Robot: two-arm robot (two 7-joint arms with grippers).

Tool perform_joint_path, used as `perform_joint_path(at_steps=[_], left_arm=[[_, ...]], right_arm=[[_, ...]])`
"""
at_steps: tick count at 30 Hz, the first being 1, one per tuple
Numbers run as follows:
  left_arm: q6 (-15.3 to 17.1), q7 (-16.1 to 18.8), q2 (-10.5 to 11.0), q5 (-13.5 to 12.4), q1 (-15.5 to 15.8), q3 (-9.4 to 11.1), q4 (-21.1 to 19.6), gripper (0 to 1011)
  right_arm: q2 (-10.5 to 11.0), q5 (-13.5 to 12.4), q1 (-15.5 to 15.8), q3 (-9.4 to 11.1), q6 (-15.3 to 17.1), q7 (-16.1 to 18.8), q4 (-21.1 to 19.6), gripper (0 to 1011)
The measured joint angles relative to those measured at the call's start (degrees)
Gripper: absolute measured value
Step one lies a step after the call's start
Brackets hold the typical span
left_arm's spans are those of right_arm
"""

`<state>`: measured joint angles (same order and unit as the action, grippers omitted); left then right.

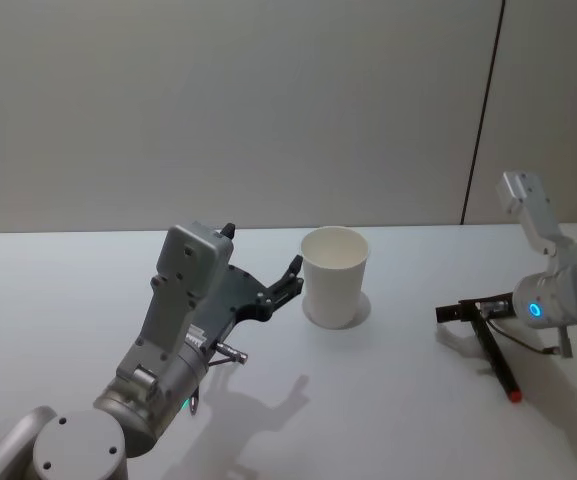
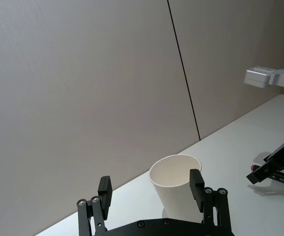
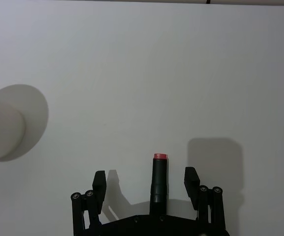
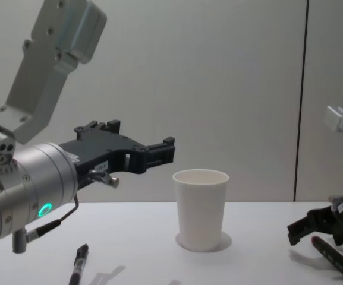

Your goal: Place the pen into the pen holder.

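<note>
Head view: our right gripper, open, straddles the pen, which lies on the surface, long axis toward us, well right of the cup.

Left wrist view: our left gripper, open, faces the cup.

Right wrist view: the pen sits centred between the spread fingers.

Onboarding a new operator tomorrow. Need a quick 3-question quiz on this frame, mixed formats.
1. True or false: the pen holder stands upright on the table.
2. The right gripper is: A) open, with one finger on each side of the red-tipped pen; B) shut on the pen holder; C) shut on nothing.
3. Which gripper is nearer the pen holder?
Key: 1 true; 2 A; 3 the left gripper, which is open and just beside it.
</note>
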<state>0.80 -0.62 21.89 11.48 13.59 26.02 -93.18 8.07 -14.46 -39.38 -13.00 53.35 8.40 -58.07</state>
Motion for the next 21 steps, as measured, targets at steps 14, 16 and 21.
perform_joint_path(at_steps=[14, 16, 21], left_arm=[[0.0, 0.0, 0.0, 0.0, 0.0, 0.0, 0.0, 1004], [0.0, 0.0, 0.0, 0.0, 0.0, 0.0, 0.0, 1004], [0.0, 0.0, 0.0, 0.0, 0.0, 0.0, 0.0, 1004]], right_arm=[[-0.23, 2.31, -1.49, -0.32, -0.81, 1.83, 2.68, 1001], [-0.24, 2.42, -1.6, -0.27, -0.98, 1.96, 2.95, 1001], [-0.26, 2.64, -1.73, -0.14, -1.35, 2.24, 3.35, 917]])
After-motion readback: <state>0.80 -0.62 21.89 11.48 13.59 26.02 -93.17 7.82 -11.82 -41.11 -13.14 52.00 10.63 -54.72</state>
